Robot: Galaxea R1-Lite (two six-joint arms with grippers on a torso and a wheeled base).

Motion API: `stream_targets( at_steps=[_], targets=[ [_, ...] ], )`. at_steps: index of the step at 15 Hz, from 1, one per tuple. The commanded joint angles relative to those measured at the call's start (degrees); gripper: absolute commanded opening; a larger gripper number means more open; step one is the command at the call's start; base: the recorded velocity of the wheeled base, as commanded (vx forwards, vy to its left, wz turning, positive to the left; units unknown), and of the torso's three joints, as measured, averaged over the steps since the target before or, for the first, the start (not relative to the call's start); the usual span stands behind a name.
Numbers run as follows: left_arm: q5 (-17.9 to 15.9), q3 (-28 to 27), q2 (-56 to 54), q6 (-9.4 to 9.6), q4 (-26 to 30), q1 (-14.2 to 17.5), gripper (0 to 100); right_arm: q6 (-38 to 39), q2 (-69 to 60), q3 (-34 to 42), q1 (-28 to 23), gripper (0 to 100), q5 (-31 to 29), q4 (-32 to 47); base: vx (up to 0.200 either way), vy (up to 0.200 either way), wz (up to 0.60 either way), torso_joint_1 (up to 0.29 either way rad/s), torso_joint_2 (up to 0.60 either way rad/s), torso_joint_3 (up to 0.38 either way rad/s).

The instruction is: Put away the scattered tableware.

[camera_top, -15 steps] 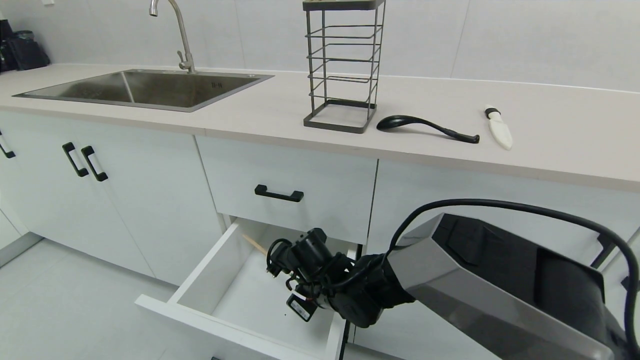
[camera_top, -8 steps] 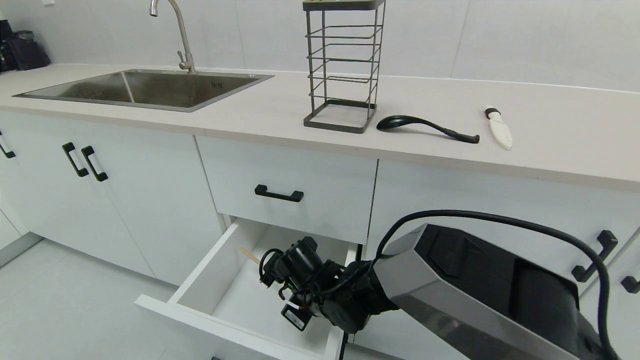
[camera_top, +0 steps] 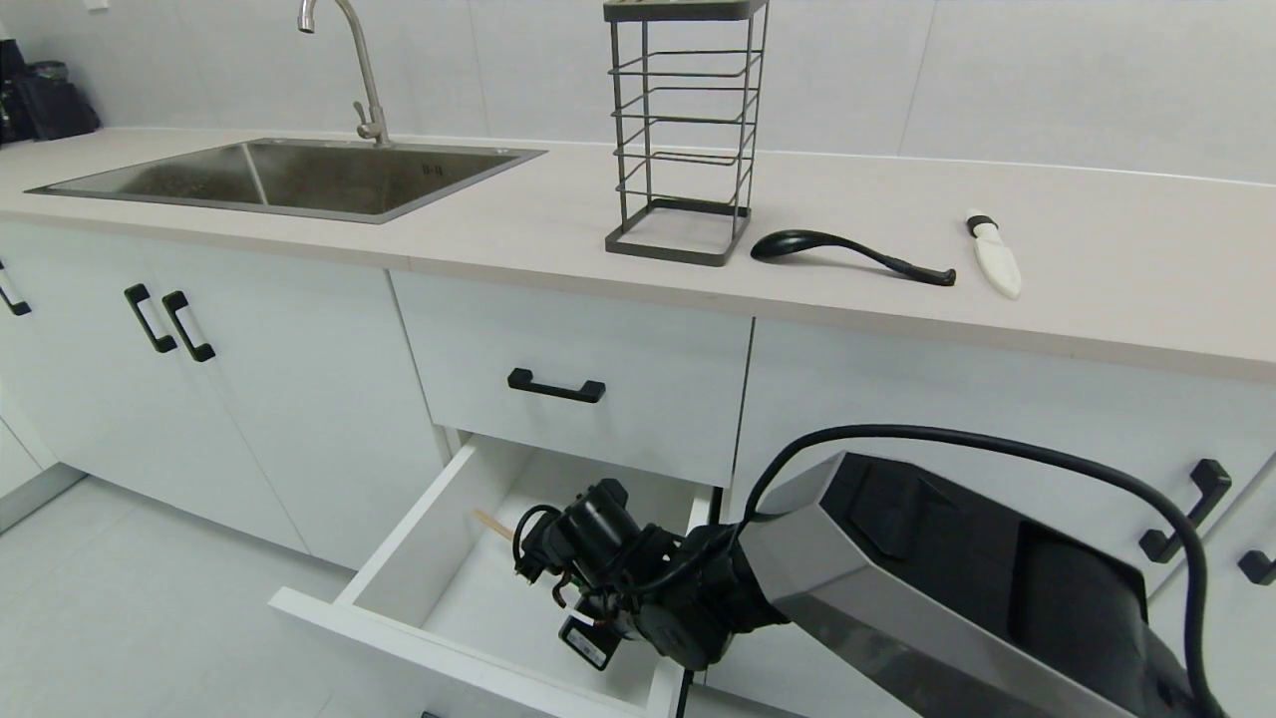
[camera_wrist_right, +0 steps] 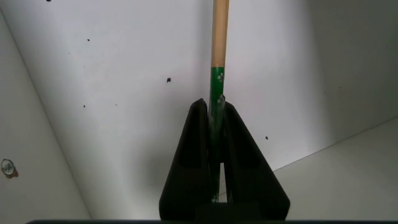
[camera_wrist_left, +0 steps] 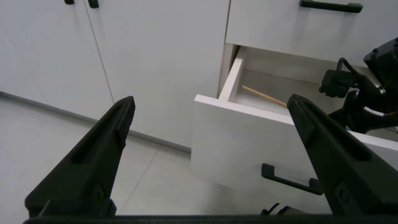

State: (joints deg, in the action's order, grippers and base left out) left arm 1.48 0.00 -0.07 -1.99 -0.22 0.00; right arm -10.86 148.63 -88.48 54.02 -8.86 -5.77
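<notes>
My right gripper is shut on a wooden chopstick with a green end, held low over the white floor of the open drawer. In the head view the right gripper sits inside the drawer, and the chopstick pokes out toward the drawer's left wall. A black ladle and a white sheathed knife lie on the counter at the right. My left gripper hangs open, low, outside the drawer, with nothing between its fingers.
A tall wire rack stands on the counter beside the ladle. The sink with its tap is at the left. The upper drawer, with a black handle, is shut above the open one. Cabinet doors line the left.
My right arm has moved left and a little lower into the drawer, carrying the chopstick with it. The things on the counter have not moved.
</notes>
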Motion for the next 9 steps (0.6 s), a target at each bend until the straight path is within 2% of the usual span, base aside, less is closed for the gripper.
stream_targets(
  at_steps=[1,5,9],
  targets=[
    [0.0,0.0,0.1,-0.03,0.0,0.0,100,0.0,0.0,0.1,0.4,100,0.5,0.0,0.0,0.0,0.0,0.0,0.0,0.0],
    [0.0,0.0,0.1,-0.03,0.0,0.0,100,0.0,-1.3,0.0,-0.1,100,0.4,-0.5,0.0,0.0,0.0,0.0,0.0,0.0],
    [0.0,0.0,0.1,-0.03,0.0,0.0,100,-0.1,-10.0,3.2,0.2,100,0.3,-0.5,0.0,0.0,0.0,0.0,0.0,0.0]
  ],
)
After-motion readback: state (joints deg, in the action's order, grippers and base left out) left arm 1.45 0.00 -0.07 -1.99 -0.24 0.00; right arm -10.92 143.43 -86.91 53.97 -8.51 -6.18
